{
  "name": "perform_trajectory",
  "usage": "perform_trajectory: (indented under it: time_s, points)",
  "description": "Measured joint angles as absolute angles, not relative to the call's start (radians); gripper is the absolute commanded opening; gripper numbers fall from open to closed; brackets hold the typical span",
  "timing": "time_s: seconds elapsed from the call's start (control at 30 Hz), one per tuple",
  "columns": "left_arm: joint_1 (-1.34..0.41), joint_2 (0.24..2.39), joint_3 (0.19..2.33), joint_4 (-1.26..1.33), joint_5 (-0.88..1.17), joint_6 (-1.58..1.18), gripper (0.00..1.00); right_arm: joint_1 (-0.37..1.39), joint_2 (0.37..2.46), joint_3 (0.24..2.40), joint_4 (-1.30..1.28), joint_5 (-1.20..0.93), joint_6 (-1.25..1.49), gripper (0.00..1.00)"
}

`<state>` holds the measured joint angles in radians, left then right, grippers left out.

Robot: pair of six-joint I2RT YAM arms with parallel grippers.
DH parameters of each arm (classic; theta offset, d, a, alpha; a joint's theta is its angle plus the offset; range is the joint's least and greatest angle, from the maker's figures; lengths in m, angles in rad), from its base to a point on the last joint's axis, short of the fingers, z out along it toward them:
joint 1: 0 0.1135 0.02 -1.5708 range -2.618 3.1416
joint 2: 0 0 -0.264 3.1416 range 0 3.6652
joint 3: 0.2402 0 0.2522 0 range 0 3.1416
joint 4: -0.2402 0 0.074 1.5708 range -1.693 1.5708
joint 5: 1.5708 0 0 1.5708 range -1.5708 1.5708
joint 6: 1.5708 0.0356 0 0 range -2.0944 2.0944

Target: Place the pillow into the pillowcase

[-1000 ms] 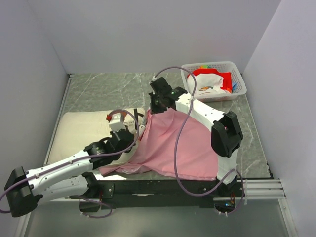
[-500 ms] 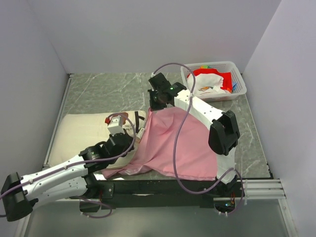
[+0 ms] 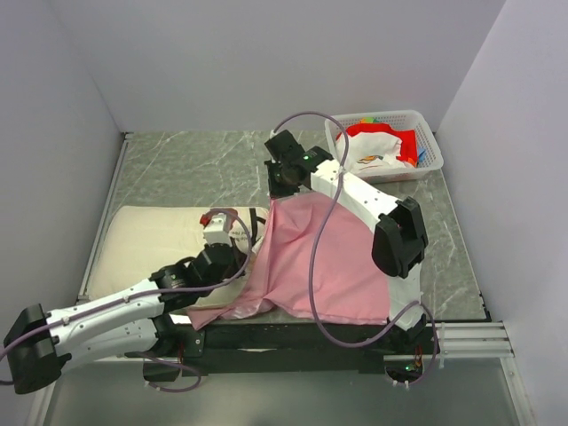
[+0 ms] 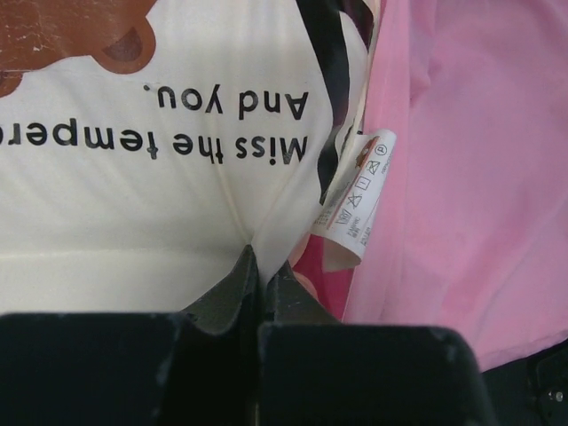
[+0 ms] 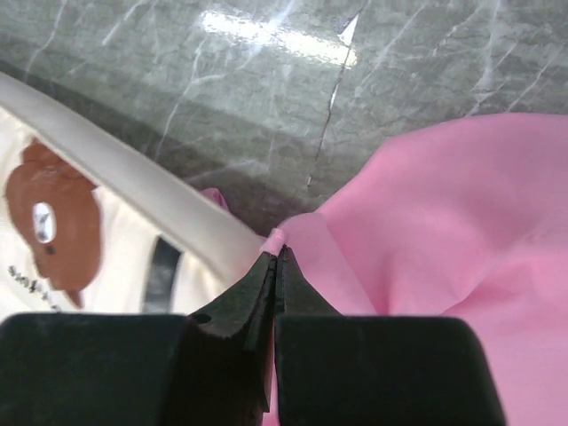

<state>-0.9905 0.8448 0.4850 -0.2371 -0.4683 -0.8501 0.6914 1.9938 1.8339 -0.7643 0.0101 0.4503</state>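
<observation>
The cream-white pillow (image 3: 146, 240) lies at the left of the table, its brown bear mark (image 4: 80, 35) and printed words facing up. The pink pillowcase (image 3: 328, 257) lies to its right, overlapping the pillow's right end. My left gripper (image 4: 260, 262) is shut on a fold of the pillow's fabric near its white care label (image 4: 359, 191), right beside the pillowcase (image 4: 479, 177). My right gripper (image 5: 277, 253) is shut on the pillowcase's hemmed edge (image 5: 444, 231) and holds it above the pillow's far right corner (image 5: 115, 266). In the top view that gripper (image 3: 277, 191) is at the case's far corner.
A white basket (image 3: 426, 142) with white and red cloth stands at the back right. Grey walls close in on the left, back and right. The marble tabletop (image 3: 195, 164) shows behind the pillow. A black rail runs along the near edge.
My left gripper has shifted a little right with the pillow's end toward the pillowcase. My right gripper has hardly moved; the case's near-left part has pulled in.
</observation>
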Motion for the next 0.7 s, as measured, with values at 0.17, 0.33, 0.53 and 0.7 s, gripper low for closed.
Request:
perform_trajectory:
  time_s: [0.17,0.33,0.53,0.7]
  points:
    - [-0.992,0.923,0.481,-0.169,-0.443,-0.822,0.01,0.73,1.94,1.813,-0.745,0.013,0.446,0.0]
    - [-0.994,1.028,0.525,-0.115,-0.4,-0.772,0.01,0.772,1.885,1.829,-0.737,0.024,0.433,0.0]
    - [-0.992,1.054,0.568,-0.055,-0.364,-0.74,0.01,0.767,1.988,1.945,-0.741,0.028,0.425,0.09]
    - [-0.992,1.093,0.618,-0.071,-0.345,-0.737,0.11,0.738,2.028,1.89,-0.704,0.033,0.431,0.45]
